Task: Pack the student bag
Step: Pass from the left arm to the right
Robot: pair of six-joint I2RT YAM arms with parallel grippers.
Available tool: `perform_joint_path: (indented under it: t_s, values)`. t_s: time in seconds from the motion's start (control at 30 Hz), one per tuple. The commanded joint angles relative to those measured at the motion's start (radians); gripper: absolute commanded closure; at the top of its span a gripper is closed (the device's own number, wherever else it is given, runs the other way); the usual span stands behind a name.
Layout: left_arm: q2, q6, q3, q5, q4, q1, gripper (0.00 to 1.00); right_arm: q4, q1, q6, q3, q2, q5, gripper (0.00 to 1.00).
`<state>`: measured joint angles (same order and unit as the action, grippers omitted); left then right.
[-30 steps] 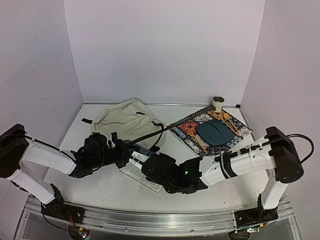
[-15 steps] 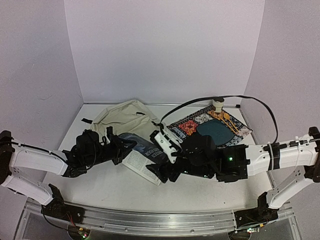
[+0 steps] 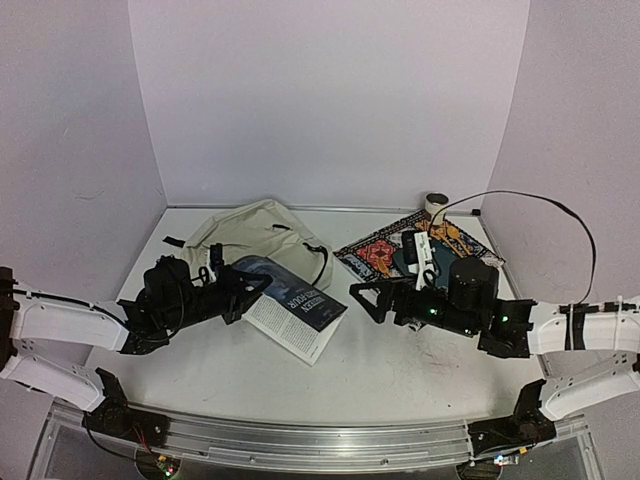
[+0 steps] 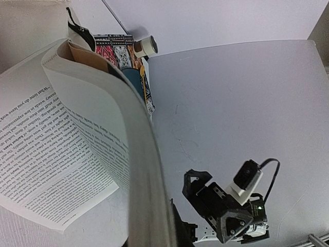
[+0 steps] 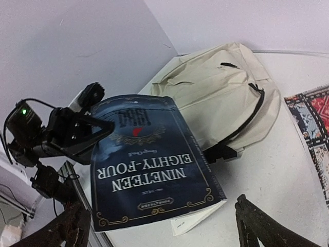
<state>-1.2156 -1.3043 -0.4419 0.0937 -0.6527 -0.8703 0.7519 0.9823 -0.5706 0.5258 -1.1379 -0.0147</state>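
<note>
Student bag point(image 3: 252, 230) partly hidden behind the book point(image 3: 300, 302) clamped by left end effector point(image 3: 242, 293); right end effector point(image 3: 358, 300) spread apart.

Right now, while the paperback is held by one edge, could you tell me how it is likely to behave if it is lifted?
The paperback will probably sag: its pages bow in the left wrist view. Held by the left gripper at one edge only, it may fan open. The smooth-looking cover could slip.

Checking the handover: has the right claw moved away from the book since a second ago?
Yes. The right claw has pulled back rightward, off the book, toward the patterned mat; the left claw holds the book.
</note>
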Motion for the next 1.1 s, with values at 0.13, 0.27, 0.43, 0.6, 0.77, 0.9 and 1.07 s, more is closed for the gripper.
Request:
perform_joint_path:
  t_s: [0.13, 0.27, 0.43, 0.6, 0.77, 0.9, 1.07]
  values:
    - [0.033, 0.041, -0.036, 0.087, -0.271, 0.001, 1.00, 0.464, -0.127, -0.329, -0.105, -0.155, 0.155, 0.02]
    - [0.022, 0.054, -0.034, 0.104, -0.319, -0.002, 1.00, 0.649, -0.139, -0.433, -0.102, -0.295, 0.229, 0.02]
    - [0.005, 0.076, -0.007, 0.095, -0.383, -0.005, 1.00, 0.840, -0.138, -0.531, -0.086, -0.492, 0.284, 0.02]
    - [-0.051, 0.081, 0.028, 0.089, -0.479, -0.006, 1.00, 1.141, -0.139, -0.661, -0.066, -0.703, 0.364, 0.06]
    - [-0.132, 0.069, 0.062, 0.083, -0.563, -0.007, 1.00, 1.267, -0.135, -0.702, -0.027, -0.800, 0.416, 0.12]
    - [-0.172, 0.060, 0.095, 0.065, -0.595, -0.007, 1.00, 1.265, -0.135, -0.676, -0.024, -0.793, 0.417, 0.11]
    - [-0.171, 0.064, 0.136, 0.038, -0.603, -0.007, 1.00, 1.268, -0.133, -0.692, 0.000, -0.817, 0.451, 0.11]
